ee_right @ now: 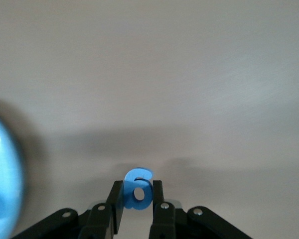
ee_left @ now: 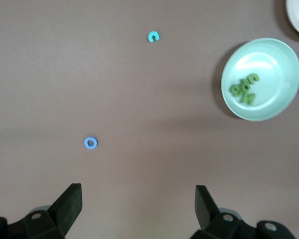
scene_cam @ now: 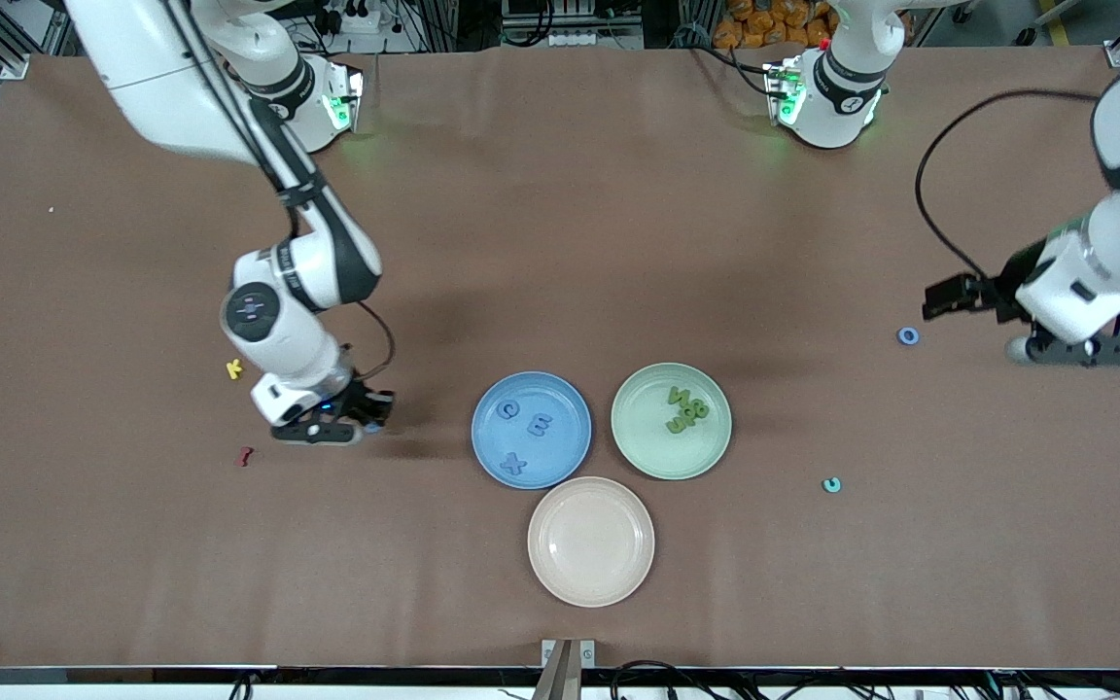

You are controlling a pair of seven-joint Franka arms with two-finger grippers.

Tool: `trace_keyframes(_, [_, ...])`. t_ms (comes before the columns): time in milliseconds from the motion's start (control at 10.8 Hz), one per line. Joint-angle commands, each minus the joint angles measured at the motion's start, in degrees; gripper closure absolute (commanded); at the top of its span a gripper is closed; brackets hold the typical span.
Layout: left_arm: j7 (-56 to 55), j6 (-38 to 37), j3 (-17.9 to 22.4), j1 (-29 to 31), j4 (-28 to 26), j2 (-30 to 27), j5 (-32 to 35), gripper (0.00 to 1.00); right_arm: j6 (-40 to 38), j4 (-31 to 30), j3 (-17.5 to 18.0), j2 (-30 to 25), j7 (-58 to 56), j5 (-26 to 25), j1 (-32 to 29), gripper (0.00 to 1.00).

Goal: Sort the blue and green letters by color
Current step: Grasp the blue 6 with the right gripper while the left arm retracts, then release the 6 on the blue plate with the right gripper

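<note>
White arms (scene_cam: 297, 282), black joints, black cables.

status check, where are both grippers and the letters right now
Right gripper shut on blue letter, over bare table beside blue plate. Left gripper open, waiting near blue ring. Green letters in green plate. Path clear.

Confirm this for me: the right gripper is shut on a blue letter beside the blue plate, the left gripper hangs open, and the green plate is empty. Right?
Not quite. The green plate is not empty: green letters lie in it, as the front view shows. The rest holds: the right gripper is shut on a blue letter beside the blue plate, and the left gripper hangs open.
</note>
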Motion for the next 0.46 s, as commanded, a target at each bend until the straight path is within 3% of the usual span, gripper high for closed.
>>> trace_keyframes(0, [-1.77, -7.67, -2.6, 0.31, 4.02, -3.91, 0.57, 0.0, -2.5, 9.81, -0.47, 5.32, 21.39, 1.09, 9.8, 1.0])
trace_keyframes(277, [-1.08, -10.77, -1.2, 0.49, 7.03, -6.53, 1.18, 0.0, -2.5, 18.08, -0.55, 9.89, 48.18, 1.01, 17.19, 0.96])
trace_keyframes(370, [-0.81, -10.6, 0.29, 0.49, 7.12, -6.81, 1.36, 0.0, -2.67, 18.54, -0.55, 9.99, 52.18, 1.18, 17.21, 0.41])
